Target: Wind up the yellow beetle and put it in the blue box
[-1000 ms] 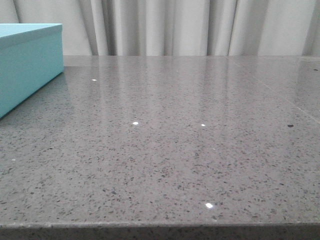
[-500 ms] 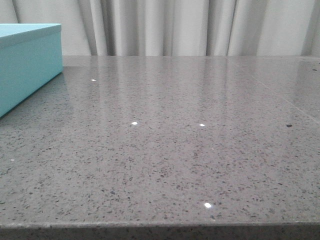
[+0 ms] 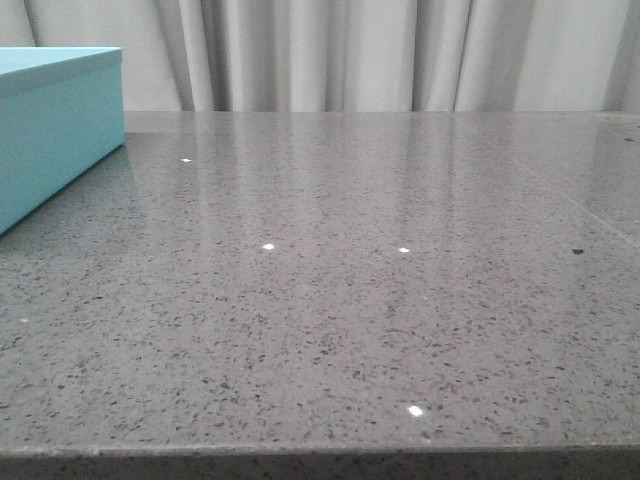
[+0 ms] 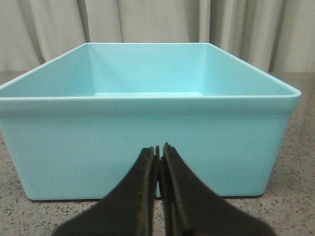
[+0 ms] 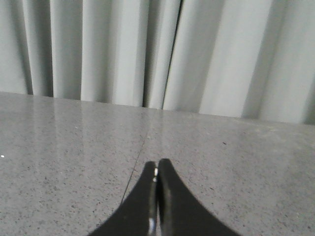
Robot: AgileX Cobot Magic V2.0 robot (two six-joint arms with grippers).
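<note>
Blue box [image 3: 55, 125] at the far left of the grey speckled surface [image 3: 350, 300], open-topped, its interior showing nothing inside as seen from the left wrist. Left gripper [image 4: 158, 152] fingers pressed together, holding nothing, low before the box's near wall. Right gripper [image 5: 156, 169] likewise closed and empty above the surface, facing pale curtains [image 5: 147, 49]. The yellow beetle appears in no view.

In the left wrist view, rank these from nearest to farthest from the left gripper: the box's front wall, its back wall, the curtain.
1. Front wall of the blue box, directly ahead of the left gripper.
2. Back wall, across the open interior.
3. Curtain, behind the box.
</note>
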